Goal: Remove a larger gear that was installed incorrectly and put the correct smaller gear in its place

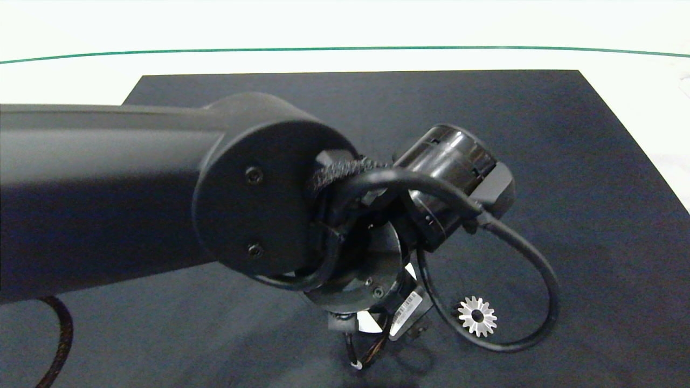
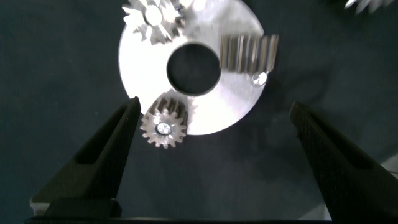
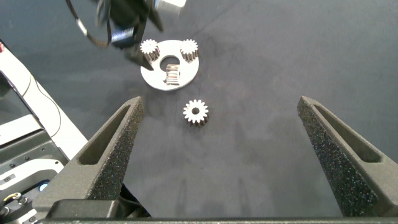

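Lower released left pincer (image 2: 211, 155) squarely over smaller gear lying on its side at disc's (image 2: 230, 106) three o'clock, pinch across teeth, lift straight; larger gear (image 1: 477, 316) loose on bench at disc's four o'clock; right pincer (image 3: 217, 149) released, well apart.

No words, brands or numbers can be read. The only marking is a small white barcode sticker (image 1: 408, 306) on the underside of the left arm's wrist, just above its gripper; its bars and print are illegible.
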`<action>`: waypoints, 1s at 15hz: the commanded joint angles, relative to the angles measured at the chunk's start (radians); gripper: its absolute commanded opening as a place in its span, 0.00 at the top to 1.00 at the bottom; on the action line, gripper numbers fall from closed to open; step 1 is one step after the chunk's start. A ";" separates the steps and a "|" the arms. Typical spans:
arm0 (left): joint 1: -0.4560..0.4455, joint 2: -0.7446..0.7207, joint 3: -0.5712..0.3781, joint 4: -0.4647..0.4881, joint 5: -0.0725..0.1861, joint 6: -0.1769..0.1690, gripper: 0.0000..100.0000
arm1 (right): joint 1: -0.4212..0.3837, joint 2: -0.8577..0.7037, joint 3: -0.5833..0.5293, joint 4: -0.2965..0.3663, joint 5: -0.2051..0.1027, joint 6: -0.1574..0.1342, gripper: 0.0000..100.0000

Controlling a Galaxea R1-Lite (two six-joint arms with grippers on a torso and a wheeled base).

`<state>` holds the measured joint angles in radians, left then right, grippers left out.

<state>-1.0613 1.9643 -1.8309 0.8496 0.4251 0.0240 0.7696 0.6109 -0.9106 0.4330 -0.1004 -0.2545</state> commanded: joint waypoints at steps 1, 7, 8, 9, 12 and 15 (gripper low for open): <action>-0.013 0.093 -0.169 0.112 0.003 -0.027 0.00 | 0.000 0.007 0.004 0.003 -0.001 -0.002 0.00; -0.063 0.235 -0.169 0.299 0.003 -0.108 0.00 | 0.000 0.015 0.010 0.003 -0.001 -0.002 0.00; -0.068 0.246 -0.169 0.313 0.003 -0.108 0.00 | 0.000 0.015 0.012 0.001 -0.001 -0.002 0.00; -0.066 0.257 -0.169 0.315 0.003 -0.108 0.00 | 0.000 0.015 0.012 0.001 -0.001 -0.002 0.00; -0.065 0.245 -0.169 0.327 0.003 -0.107 0.00 | 0.000 0.015 0.012 0.001 -0.001 -0.002 0.00; -0.069 0.214 -0.169 0.382 0.004 -0.113 0.00 | 0.000 0.013 0.012 0.001 0.002 -0.002 0.00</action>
<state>-1.1289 2.1917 -2.0002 1.2243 0.4285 -0.0879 0.7696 0.6243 -0.8991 0.4315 -0.0974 -0.2540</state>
